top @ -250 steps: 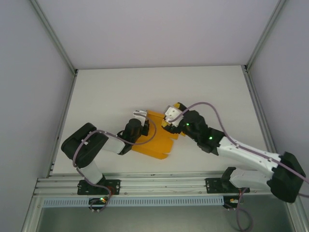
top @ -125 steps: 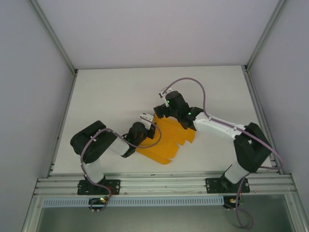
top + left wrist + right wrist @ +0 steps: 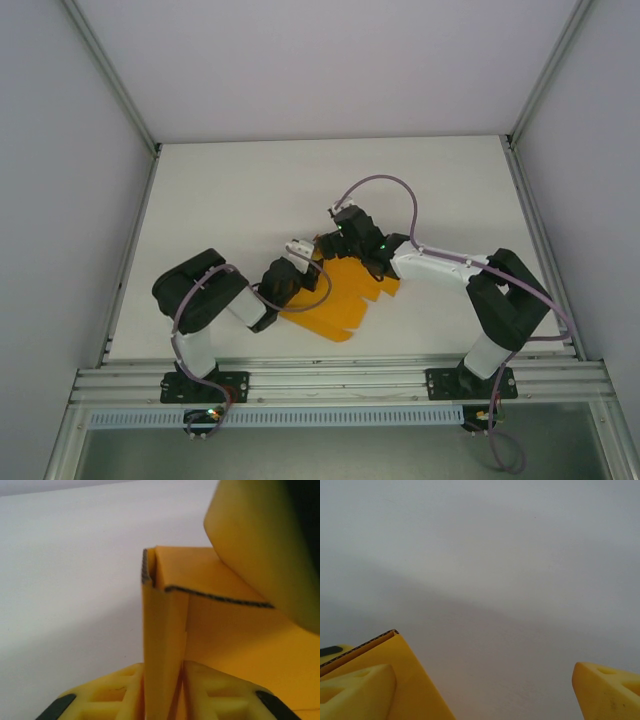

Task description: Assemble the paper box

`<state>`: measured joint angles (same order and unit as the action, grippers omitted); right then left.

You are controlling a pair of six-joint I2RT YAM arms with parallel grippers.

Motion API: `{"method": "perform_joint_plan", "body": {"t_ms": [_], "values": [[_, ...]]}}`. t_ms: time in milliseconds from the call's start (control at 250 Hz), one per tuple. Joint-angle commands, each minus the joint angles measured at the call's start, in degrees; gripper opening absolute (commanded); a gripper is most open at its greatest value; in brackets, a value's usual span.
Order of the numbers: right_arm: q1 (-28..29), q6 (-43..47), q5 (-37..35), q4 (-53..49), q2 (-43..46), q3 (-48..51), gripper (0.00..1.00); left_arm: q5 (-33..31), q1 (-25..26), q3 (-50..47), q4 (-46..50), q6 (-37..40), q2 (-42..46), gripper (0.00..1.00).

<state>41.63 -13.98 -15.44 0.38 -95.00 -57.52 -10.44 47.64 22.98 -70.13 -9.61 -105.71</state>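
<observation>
Where the two arms meet over the near half of the table [image 3: 230, 190], the box [image 3: 345, 300] lies as a mostly flat, orange-yellow die-cut sheet. Its notched edge points toward the right arm's side. The card is plain, one colour all over, and its cut edges show a thin dark line of corrugation.

At the sheet's far left corner one flap [image 3: 162, 630] is folded up and stands upright off the table. The left fingers [image 3: 120, 695] sit close against either side of that flap, low at its base. I cannot tell whether they are pinching it or only flanking it.

The right fingers [image 3: 357, 690] are spread wide and released, with bare table between them. One of them lies against a raised edge of the card, and the other is well apart from it.

Seen from above, both sets of fingers are near each other at the sheet's far edge, the left on the corner and the right just beside it.
</observation>
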Motion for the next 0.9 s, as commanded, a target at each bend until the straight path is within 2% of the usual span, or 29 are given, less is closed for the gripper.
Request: {"method": "perform_joint_plan", "body": {"t_ms": [0, 124, 307, 339, 379, 471, 507, 627, 731, 799, 898], "values": [[0.8, -2.0, 3.8, -4.7, -3.3, 3.1, 0.92, -0.3, 0.5, -0.9, -1.4, -0.3, 0.1, 0.26], [0.9, -2.0, 3.4, -5.5, -2.9, 3.2, 0.92, -0.9, 0.5, -0.2, 0.9, 0.9, 2.2, 0.26], [1.4, -0.9, 3.3, -5.8, -1.5, 3.3, 0.92, -4.7, 0.5, 2.7, 9.2, 3.1, 6.4, 0.25], [1.5, -0.7, 2.9, -6.2, -1.3, 3.1, 0.92, -4.9, 0.6, 3.0, 10.3, 3.7, 7.1, 0.18], [1.5, -0.8, 2.4, -6.6, -0.9, 2.8, 0.92, -5.9, 0.6, 3.5, 11.9, 4.0, 7.7, 0.00], [1.6, -0.1, 1.1, -6.4, 0.8, 2.6, 0.93, -7.1, 0.4, 5.0, 16.2, 5.2, 8.1, 0.00], [1.5, 0.4, 0.2, -6.1, 2.2, 2.6, 0.97, -7.9, 0.5, 5.1, 16.6, 4.6, 7.8, 0.00], [1.2, 1.8, -3.6, -8.3, 9.4, 2.3, 1.00, -9.6, 0.5, 4.2, 16.0, 1.9, 8.4, 0.00], [-0.2, -1.7, -5.9, -12.6, 17.9, 4.4, 1.00, -10.2, 0.0, 3.1, 16.1, -1.8, 10.6, 0.00], [-2.2, -5.5, -3.0, -15.4, 24.2, 7.5, 1.00, -8.3, -1.0, 2.9, 17.8, -5.7, 13.2, 0.00], [-5.2, -7.3, 6.8, -15.7, 35.1, 14.6, 1.00, -2.3, -4.1, 3.3, 22.4, -12.0, 18.0, 0.00]]}}
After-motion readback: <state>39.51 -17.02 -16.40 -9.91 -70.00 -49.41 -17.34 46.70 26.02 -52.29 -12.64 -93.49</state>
